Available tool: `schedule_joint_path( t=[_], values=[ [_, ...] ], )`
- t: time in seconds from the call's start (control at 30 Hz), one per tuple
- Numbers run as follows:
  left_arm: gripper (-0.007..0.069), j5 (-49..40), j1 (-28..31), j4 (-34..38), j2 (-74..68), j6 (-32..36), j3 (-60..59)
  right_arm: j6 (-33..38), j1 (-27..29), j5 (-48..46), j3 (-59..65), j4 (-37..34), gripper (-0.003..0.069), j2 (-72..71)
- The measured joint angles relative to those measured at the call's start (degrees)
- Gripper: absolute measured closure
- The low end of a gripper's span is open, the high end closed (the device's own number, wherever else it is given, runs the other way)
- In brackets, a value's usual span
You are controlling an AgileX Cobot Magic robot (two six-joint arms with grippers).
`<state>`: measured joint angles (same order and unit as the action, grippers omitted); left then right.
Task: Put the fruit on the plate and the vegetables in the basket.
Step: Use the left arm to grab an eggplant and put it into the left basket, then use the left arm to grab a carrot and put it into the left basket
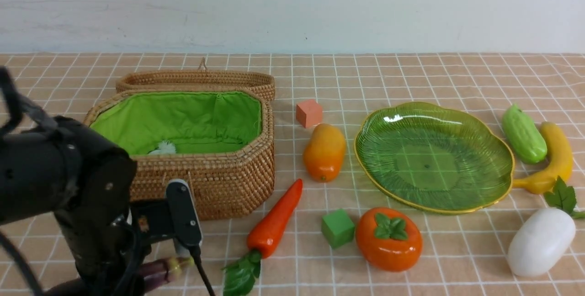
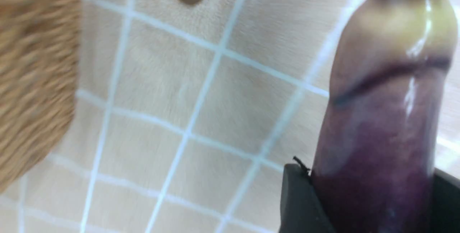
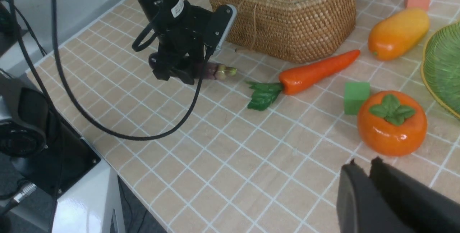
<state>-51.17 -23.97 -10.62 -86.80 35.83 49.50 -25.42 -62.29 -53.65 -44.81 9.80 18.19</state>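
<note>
One tiny white sticker (image 3: 178,8) is unreadable, the left gripper (image 2: 372,193) squeezes the eggplant (image 2: 388,100), and I cannot tell about the right gripper (image 3: 363,166)

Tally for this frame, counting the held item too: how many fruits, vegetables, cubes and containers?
Fruits: 3 (mango, persimmon, banana)
Vegetables: 4 (eggplant, carrot, radish, cucumber)
Cubes: 2 (pink cube, green cube)
Containers: 2 (basket, plate)
Total: 11
</note>
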Motion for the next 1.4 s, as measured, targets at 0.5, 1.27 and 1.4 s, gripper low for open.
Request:
schedule_joint_path(
  t=[0.5, 1.27, 1.4],
  values=[
    [0.0250, 12.31, 0.13, -6.38, 1.39, 0.95, 26.49, -0.05, 0.00, 8.89, 0.00, 7.19, 0.0579, 0.00],
    [0.0137, -2.95, -1.31, -3.26, -3.94, -35.45, 32.85, -4.89, 0.00, -0.35, -3.72, 2.42, 0.0574, 0.06],
    [0.0404, -10.22, -7.97, 5.09, -2.46, -41.93, 33.15, -5.60, 0.00, -10.00, -7.33, 2.82, 0.0575, 0.06]
  ],
)
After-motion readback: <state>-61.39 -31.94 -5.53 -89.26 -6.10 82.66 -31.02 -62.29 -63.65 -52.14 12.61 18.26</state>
